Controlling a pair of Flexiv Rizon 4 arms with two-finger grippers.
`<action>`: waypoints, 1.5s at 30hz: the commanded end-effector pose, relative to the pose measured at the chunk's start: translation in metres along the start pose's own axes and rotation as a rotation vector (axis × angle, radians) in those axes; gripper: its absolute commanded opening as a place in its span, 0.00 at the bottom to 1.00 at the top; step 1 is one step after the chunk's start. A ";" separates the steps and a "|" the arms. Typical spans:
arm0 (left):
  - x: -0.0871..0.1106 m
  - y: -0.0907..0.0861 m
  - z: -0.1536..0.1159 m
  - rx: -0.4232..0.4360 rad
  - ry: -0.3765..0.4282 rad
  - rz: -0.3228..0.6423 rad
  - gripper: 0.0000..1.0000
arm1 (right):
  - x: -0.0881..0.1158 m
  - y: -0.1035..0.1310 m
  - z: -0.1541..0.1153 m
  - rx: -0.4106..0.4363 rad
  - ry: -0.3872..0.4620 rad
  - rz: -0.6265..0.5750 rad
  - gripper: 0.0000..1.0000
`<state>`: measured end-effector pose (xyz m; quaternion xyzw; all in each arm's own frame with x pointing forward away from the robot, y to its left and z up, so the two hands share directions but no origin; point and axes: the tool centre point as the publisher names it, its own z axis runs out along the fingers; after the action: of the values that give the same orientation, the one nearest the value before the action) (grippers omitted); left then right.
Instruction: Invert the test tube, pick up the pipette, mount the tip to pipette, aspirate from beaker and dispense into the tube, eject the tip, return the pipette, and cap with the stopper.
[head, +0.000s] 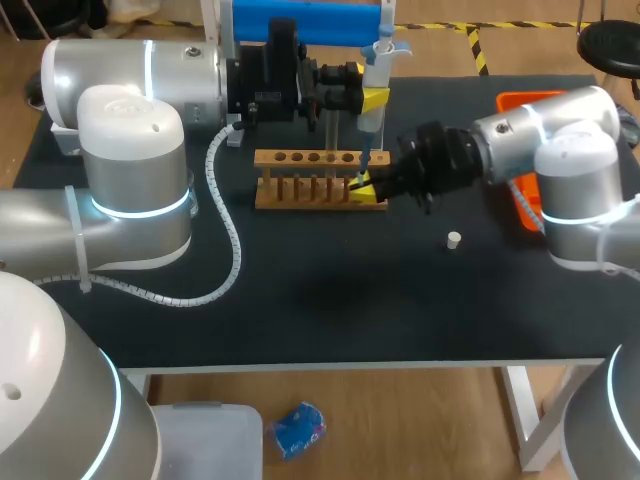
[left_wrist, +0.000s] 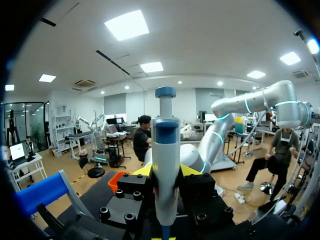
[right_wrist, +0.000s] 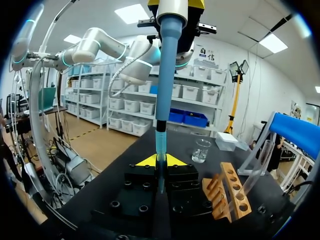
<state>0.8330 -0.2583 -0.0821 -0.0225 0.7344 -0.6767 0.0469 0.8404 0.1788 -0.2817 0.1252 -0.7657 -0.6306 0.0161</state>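
Two robot arms meet above the right end of a wooden test tube rack (head: 318, 178) on a black-topped table (head: 330, 300). The left gripper (head: 368, 98) is clamped on an upright pipette (head: 378, 75), a yellow fingertip pressed to each side of its body. The pipette's blue tip (right_wrist: 160, 142) points straight down into the right gripper (head: 366, 187). There the fingers are drawn nearly together on the slim tip. A small white stopper (head: 454, 239) lies by itself on the table, near the right arm and apart from the rack. From the right wrist, a glass beaker (right_wrist: 201, 150) stands beyond the rack, with a white box (right_wrist: 227, 141) behind it. From overhead, the left arm's bulk blocks any sight of the beaker. A blue-topped stand (head: 305, 22) rises at the table's far edge, an orange bin (head: 525, 100) sits at the right edge, and a white coiled cable (head: 232, 230) trails over the table from the left arm.
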 end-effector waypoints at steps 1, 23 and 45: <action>0.000 0.001 0.001 0.001 -0.001 0.001 0.00 | 0.003 0.000 -0.003 0.000 -0.004 0.001 0.00; 0.000 0.001 0.001 0.001 -0.001 0.001 0.00 | 0.005 -0.001 -0.005 -0.008 -0.012 0.005 0.00; 0.000 0.001 0.001 0.001 -0.001 0.001 0.00 | 0.006 0.004 -0.007 0.010 -0.005 -0.012 0.00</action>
<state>0.8329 -0.2584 -0.0816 -0.0224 0.7342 -0.6769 0.0468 0.8368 0.1731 -0.2797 0.1283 -0.7669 -0.6287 0.0101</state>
